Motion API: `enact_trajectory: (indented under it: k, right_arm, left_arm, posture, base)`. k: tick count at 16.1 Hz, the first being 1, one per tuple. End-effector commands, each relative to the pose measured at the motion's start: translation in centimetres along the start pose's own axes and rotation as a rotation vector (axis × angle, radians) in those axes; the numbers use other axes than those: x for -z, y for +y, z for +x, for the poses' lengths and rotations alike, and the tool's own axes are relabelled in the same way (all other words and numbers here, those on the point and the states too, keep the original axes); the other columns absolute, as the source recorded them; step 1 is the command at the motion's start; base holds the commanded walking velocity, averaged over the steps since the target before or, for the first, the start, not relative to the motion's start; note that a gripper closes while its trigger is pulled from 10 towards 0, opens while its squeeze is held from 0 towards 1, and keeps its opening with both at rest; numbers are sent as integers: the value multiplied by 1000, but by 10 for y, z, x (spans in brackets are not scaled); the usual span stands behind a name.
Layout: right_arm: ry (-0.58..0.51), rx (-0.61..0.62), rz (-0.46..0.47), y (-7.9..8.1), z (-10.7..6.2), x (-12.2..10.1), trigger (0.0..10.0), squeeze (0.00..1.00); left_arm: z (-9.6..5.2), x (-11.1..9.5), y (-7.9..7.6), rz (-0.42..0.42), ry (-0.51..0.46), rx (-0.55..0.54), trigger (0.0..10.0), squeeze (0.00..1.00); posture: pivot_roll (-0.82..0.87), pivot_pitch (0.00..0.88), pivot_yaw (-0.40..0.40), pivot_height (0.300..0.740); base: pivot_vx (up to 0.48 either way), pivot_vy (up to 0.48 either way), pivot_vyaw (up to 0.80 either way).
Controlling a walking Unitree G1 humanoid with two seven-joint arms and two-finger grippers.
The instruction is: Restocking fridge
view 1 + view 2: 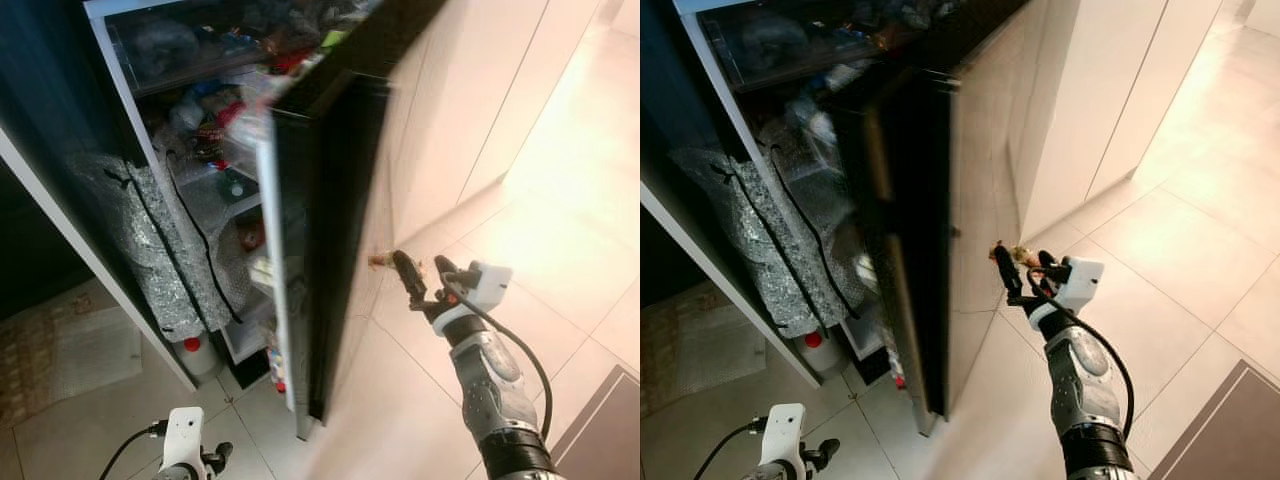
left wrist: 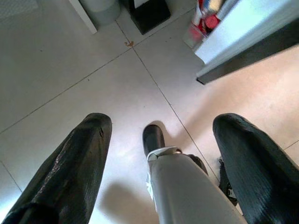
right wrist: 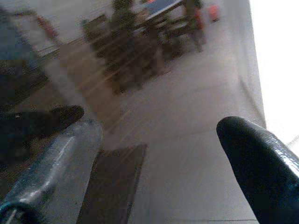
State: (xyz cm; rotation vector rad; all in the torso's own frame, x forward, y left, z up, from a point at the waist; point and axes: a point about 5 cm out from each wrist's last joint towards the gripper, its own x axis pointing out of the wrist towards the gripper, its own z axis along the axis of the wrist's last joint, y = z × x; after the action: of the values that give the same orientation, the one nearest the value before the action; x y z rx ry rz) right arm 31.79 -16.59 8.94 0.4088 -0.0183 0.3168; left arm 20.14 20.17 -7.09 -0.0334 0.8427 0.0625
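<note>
Standing ajar, the black fridge door hangs edge-on, its crowded shelves behind it blurred, perhaps bottles and packets. The right gripper is raised just beside the door's outer face, fingers spread and holding nothing. The left gripper hangs low over the tiled floor, fingers parted and empty.

One fridge stands on the left with its one black door swung open. Two hands show: the right hand near the door's face and the left hand low over the floor. Perhaps two red-capped bottles sit at the bottom, though blur hinders counting.
</note>
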Motion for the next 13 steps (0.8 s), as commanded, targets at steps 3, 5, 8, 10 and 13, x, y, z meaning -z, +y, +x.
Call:
enact_trajectory:
  k: [3, 5, 8, 10, 13]
  right_arm:
    - [-34, -131, -23, 20, 12, -16, 10000, 0]
    - [-41, -184, -30, 31, 19, -22, 10000, 0]
    - [-47, -223, -39, 40, 27, -26, 10000, 0]
    - [-60, -245, -44, 47, 36, -32, 10000, 0]
    - [-73, -273, -40, 56, 45, -38, 10000, 0]
  left_arm:
    - [-1, 3, 0, -10, 4, -6, 10000, 0]
    - [-1, 3, 0, -9, 4, -8, 10000, 0]
    - [-1, 3, 0, -11, 4, -11, 10000, 0]
    - [-1, 3, -1, -12, 4, -11, 10000, 0]
    - [-1, 3, -1, -15, 3, -12, 10000, 0]
  posture:
    - [-126, 75, -32, 722]
    - [-122, 77, -33, 722]
    - [-119, 76, -33, 722]
    - [-117, 75, -35, 722]
    - [-111, 70, -40, 722]
  base:
    - [0, 0, 0]
    - [0, 0, 0]
    - [0, 0, 0]
    - [0, 0, 0]
    - [0, 0, 0]
